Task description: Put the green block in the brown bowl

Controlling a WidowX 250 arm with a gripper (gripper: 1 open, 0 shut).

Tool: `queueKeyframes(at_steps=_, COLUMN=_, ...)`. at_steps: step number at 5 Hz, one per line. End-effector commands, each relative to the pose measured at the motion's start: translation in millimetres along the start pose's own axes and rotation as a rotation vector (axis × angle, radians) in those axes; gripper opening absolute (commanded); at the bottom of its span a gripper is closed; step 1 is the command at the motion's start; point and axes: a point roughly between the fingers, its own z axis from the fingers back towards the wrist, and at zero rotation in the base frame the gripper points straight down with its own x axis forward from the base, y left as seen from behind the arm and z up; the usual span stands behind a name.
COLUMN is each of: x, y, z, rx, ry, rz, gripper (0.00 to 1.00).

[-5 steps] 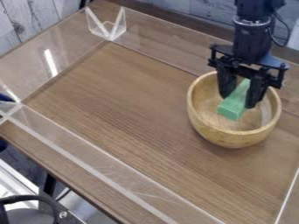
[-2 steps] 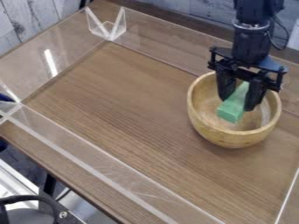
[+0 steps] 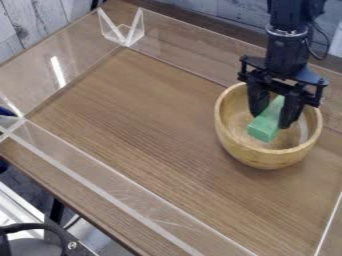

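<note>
The green block [image 3: 265,124] hangs tilted inside the brown bowl [image 3: 235,142] at the right of the table. Its lower end is above the bowl's floor and its upper end points up between my fingers. My gripper [image 3: 283,102] points straight down into the bowl, right over the block's upper end. The black fingers [image 3: 255,92] are closed on the block from either side, so the gripper is holding it. The block's top end is partly hidden behind the fingers.
A clear plastic wall [image 3: 54,62] rims the wooden table [image 3: 134,130] on the left, front and back. A clear corner bracket [image 3: 123,28] stands at the far left. The bowl sits near the table's right edge.
The block has moved very slightly lower in the bowl. The gripper has moved slightly down with the same opening.
</note>
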Motion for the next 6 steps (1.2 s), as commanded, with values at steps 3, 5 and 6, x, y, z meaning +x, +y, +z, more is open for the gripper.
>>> queueKeyframes(at_steps=3, x=9.1, y=-1.7, z=5.5, rx=0.003, ry=-0.029, rz=-0.015, gripper=0.00)
queueKeyframes(at_steps=5, x=10.3, y=-0.7, z=4.7, rx=0.003, ry=-0.021, rz=-0.013, gripper=0.00)
queueKeyframes(at_steps=6, x=10.9, y=-0.2, z=4.3, rx=0.003, ry=-0.017, rz=-0.011, gripper=0.00)
